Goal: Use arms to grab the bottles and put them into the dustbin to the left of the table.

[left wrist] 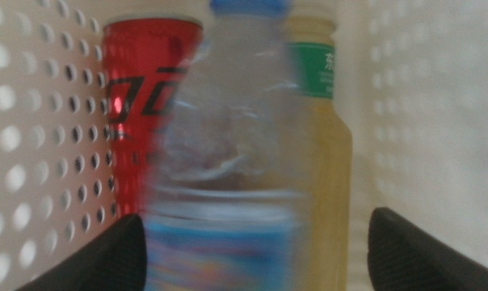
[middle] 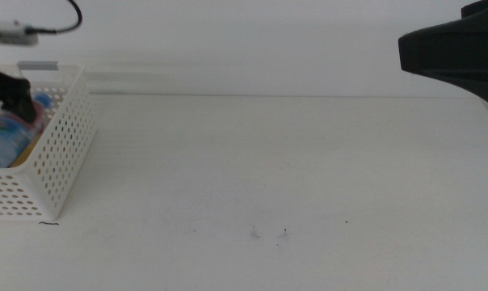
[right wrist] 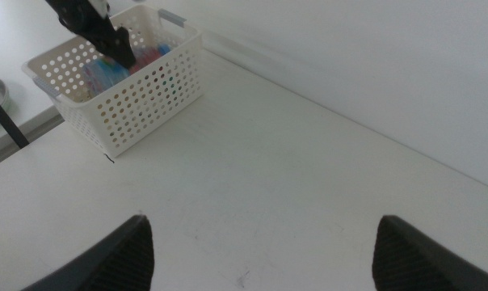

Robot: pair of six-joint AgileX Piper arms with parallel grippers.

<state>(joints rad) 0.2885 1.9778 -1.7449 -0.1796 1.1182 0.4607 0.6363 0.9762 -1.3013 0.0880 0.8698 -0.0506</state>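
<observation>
So the big white table [middle: 268, 178] takes up pretty much everything, with only a few tiny dark specks [middle: 283, 234] on it toward the near edge. Over at its left end sits the white perforated dustbin [middle: 62, 149], grey handle strip [middle: 38, 65] on the far rim. The left gripper [middle: 10, 97] is hanging right over the dustbin's opening, and from the left wrist view its fingers [left wrist: 107, 259] are spread wide with the water bottle [left wrist: 224, 162] sitting between them, blurred; I honestly can't tell if either finger is touching it, looks like there's a gap on at least one side. Just behind the water bottle, further from the fingers, are the red soda can [left wrist: 143, 97] on one side and the yellow tea bottle [left wrist: 321, 145] with the green label on the other, both inside the dustbin walls. The right gripper [right wrist: 260, 250] is way off from all that, up high at the right end of the table, fingers [right wrist: 107, 259] spread apart with nothing between them, just bare table below.
</observation>
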